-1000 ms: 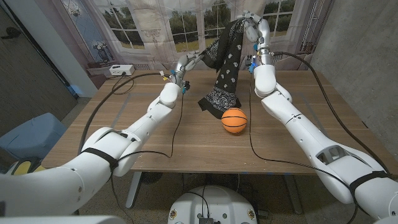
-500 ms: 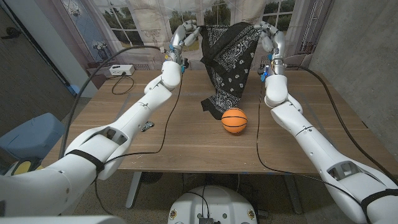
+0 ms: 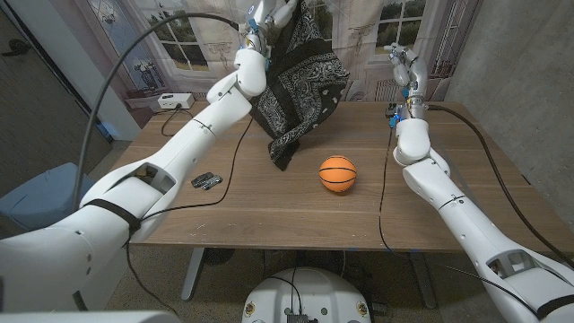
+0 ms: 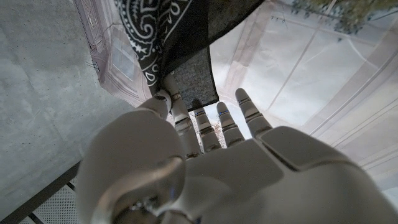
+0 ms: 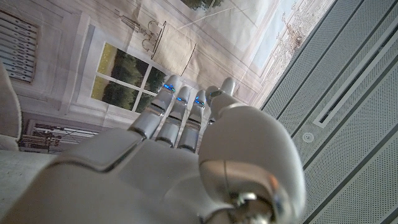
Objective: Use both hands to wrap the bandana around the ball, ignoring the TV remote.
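Observation:
The black paisley bandana (image 3: 300, 81) hangs from my raised left hand (image 3: 267, 15), high over the table's far side. Its lowest corner reaches the wood left of the orange ball (image 3: 338, 173). In the left wrist view my left hand (image 4: 205, 168) pinches the bandana (image 4: 168, 37) by an edge. My right hand (image 3: 404, 63) is lifted to the right of the cloth, apart from it and holding nothing. In the right wrist view the fingers (image 5: 177, 115) of my right hand (image 5: 180, 162) are partly bent, with nothing in them. The ball sits near the table's middle.
A small dark TV remote (image 3: 206, 180) lies on the wooden table (image 3: 269, 215), left of the ball and under my left arm. A white box (image 3: 170, 100) with a cable sits at the far left corner. A window-print backdrop stands behind the table.
My right hand has let go of the bandana and moved right and lower. My left hand has risen, and the cloth has swung left and hangs from it alone.

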